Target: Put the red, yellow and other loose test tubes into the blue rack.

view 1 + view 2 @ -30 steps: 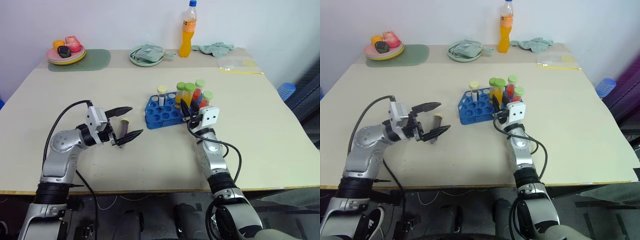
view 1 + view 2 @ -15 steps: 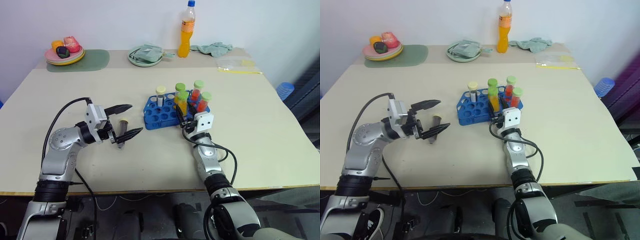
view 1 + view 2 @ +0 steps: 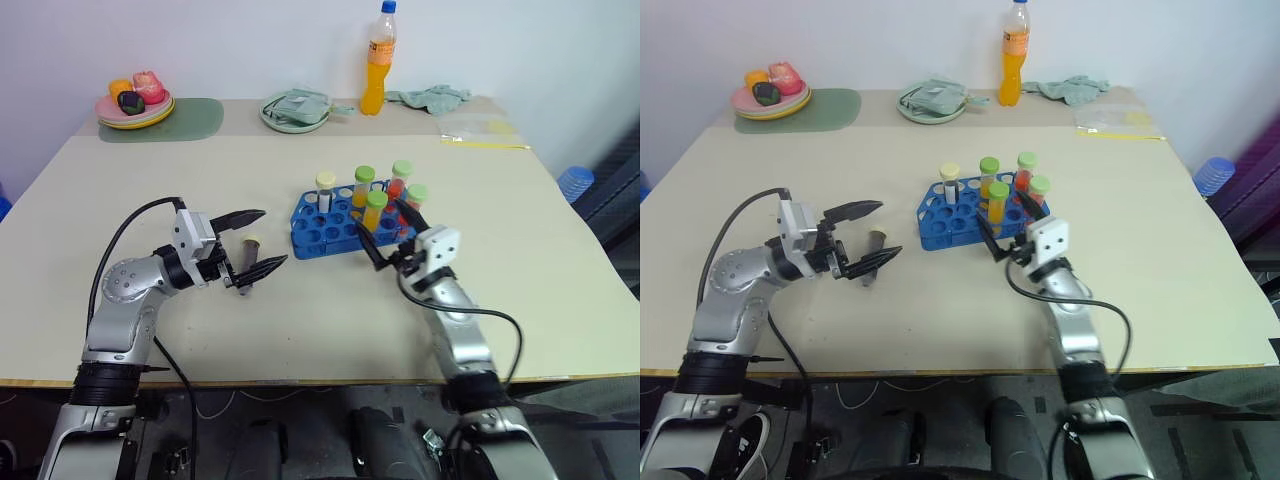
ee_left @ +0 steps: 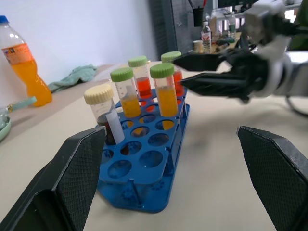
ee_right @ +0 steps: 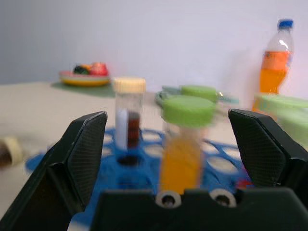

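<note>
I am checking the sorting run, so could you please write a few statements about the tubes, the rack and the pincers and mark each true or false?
1. Five capped test tubes stand in the blue rack. True.
2. The right pincer grips a yellow tube. False: its fingers are open and hold nothing; the yellow tube stands in the rack.
3. A brown tube lies on the table between the open fingers of the left pincer. True.
4. The orange drink bottle lies on its side. False: it stands upright at the table's far edge.
</note>
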